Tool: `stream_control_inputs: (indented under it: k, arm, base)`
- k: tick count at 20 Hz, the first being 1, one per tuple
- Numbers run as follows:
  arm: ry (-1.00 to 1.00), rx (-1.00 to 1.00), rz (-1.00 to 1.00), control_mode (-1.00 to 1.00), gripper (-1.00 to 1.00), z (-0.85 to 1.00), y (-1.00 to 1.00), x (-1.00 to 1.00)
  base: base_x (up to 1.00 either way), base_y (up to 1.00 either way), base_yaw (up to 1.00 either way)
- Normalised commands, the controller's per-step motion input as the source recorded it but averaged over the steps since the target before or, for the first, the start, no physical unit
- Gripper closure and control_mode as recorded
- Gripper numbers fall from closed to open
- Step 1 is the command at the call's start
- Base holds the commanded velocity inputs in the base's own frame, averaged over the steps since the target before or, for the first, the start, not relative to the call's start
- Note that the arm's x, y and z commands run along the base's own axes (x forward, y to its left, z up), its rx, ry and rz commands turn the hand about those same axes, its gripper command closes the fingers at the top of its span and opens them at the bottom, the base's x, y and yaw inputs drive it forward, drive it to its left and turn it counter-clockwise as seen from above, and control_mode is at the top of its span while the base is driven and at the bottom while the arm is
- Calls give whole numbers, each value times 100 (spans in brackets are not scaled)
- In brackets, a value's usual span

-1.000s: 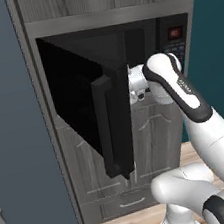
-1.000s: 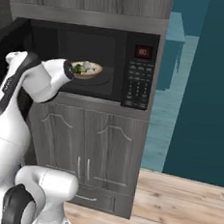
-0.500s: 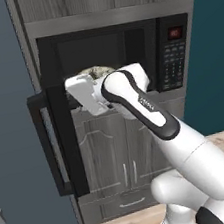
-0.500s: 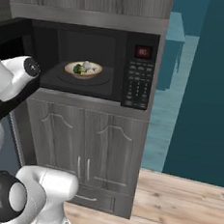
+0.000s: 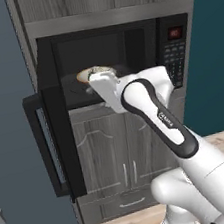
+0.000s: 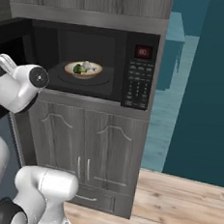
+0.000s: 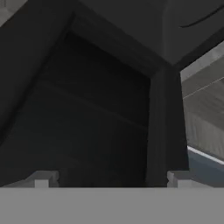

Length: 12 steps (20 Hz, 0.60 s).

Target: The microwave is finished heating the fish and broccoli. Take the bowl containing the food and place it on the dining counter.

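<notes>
Black microwave (image 6: 89, 63) door (image 5: 54, 137) hangs open, bowl (image 6: 83, 69) untouched inside, fingers (image 7: 41, 178) spread empty; grasp and carry to counter remain.

**White arm, dark joints**

The arm (image 5: 161, 122) is built of smooth, glossy white shells, rounded like fat tubes; a black band runs along the forearm link and carries small white lettering too fine to read; the wrist ends in a boxy white housing (image 5: 105, 84); the lower links (image 5: 209, 181) swell into broad white domes; a round grey cap (image 6: 39, 77) marks one joint; a black ring (image 6: 4, 215) circles the base joint; the tool (image 7: 111, 179) shows two small grey finger tips.
</notes>
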Motion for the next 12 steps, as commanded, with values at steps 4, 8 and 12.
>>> stream_control_inputs:
  k: [4, 8, 12]
  arm:
    - [12, 0, -42, -100, -100, 5, -100, 7]
    - [36, 0, -33, -100, -100, 12, -100, 25]
    - [42, 0, -22, -100, -100, 21, -100, 29]
  base:
    - [0, 0, 0]
    - [0, 0, 0]
    - [0, 0, 0]
